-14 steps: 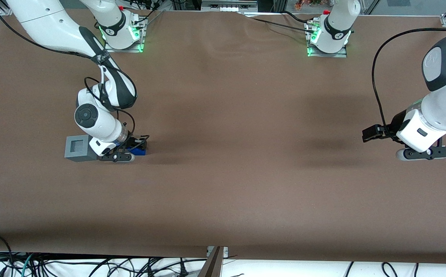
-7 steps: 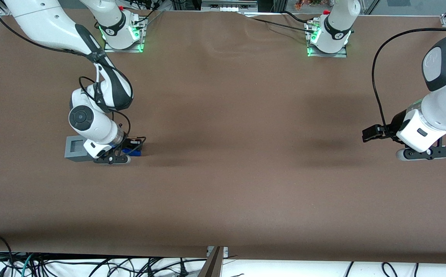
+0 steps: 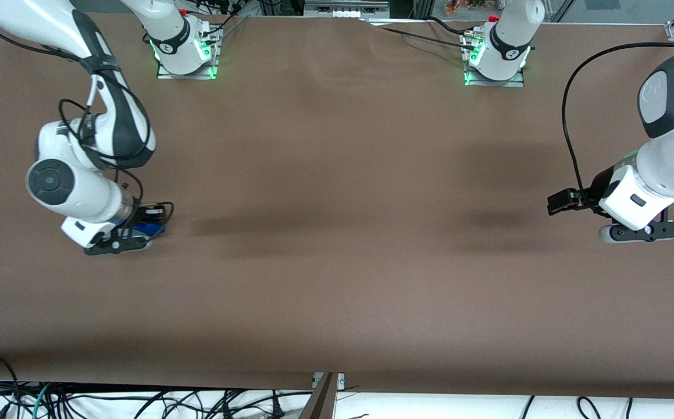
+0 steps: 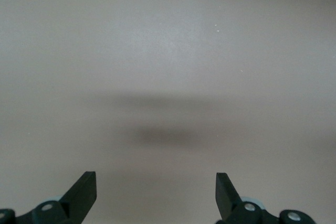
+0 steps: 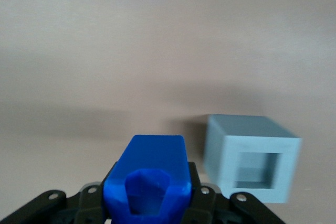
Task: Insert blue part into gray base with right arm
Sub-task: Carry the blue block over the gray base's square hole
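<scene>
- The brown surface (image 3: 337, 233) spreads wide under me, with soft shadows lying across its middle.
- My right arm (image 3: 81, 174) is bent low over the surface at the working arm's end of the table, wrist pointing down.
- The gray base (image 5: 251, 159) sits on the surface, recess open and empty; my wrist camera shows it just beside what I carry, apart from it. In the front view my own arm hides it.
- My claw (image 5: 149, 203) is pinching the blue part (image 5: 148, 181), one finger pressed on each side of it.
- The blue part, also seen from the front (image 3: 152, 228), is held off the surface, not in the gray base's recess.
</scene>
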Tool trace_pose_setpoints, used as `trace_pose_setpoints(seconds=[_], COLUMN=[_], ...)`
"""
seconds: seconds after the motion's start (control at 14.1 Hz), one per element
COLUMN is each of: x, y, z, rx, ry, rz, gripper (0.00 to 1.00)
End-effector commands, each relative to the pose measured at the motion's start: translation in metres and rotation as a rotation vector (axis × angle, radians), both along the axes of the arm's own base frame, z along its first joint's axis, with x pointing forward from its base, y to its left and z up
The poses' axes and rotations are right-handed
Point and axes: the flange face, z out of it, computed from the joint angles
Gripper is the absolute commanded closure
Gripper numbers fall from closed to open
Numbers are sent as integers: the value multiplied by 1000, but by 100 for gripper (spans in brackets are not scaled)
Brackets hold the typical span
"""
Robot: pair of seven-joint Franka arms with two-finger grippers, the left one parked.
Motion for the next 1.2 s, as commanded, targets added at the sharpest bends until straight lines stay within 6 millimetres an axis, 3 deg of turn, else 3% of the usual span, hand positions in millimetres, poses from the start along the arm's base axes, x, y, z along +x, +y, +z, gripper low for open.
trace_pose_setpoints(seconds=[0.0,0.5,0.92,1.13], x=[2,-4,-6,-15], y=[-25,-92,-112,-122], z=[9,5,1,-14], rx=[-13,25,45,38], ry=[8,59,44,19], rz=[47,84,32,19], gripper=[100,100,100,100])
